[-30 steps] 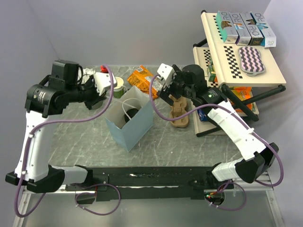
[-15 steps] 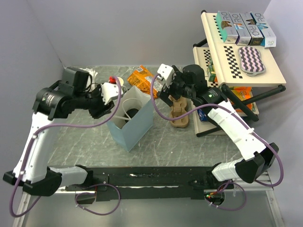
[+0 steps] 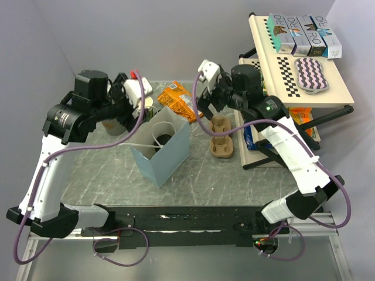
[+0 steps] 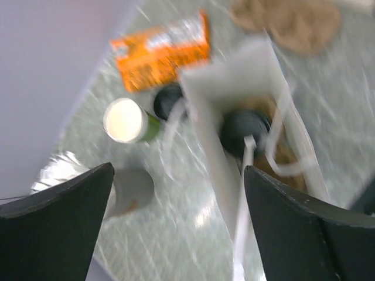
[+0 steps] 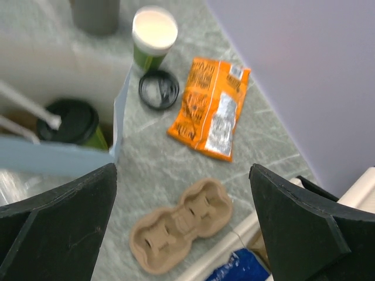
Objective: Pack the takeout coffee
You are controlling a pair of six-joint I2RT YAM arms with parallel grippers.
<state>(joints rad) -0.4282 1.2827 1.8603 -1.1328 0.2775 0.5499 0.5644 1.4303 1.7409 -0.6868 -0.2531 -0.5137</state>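
Note:
The takeout coffee [image 4: 243,130], a green-banded cup with a black lid [image 5: 67,120], stands inside the pale blue paper bag [image 3: 170,158]. Its lid [image 3: 164,139] shows through the bag's open top. My left gripper [image 3: 133,104] hangs open above the table to the left of the bag. Its jaws are wide apart with nothing between them [image 4: 179,175]. My right gripper [image 3: 208,104] hovers open to the right of the bag, above the brown cup carrier [image 5: 181,225], and is empty [image 5: 183,175].
A lidless white-and-green cup [image 4: 124,120], a loose black lid [image 5: 158,89] and a grey cup [image 4: 132,187] stand behind and left of the bag. An orange snack packet [image 3: 176,96] lies at the back. A shelf rack [image 3: 293,70] with boxes fills the right side.
My left gripper has gone from shut to wide open; it swung in to the bag's left side, then drew up and back. My right arm has risen a little higher above the cup carrier.

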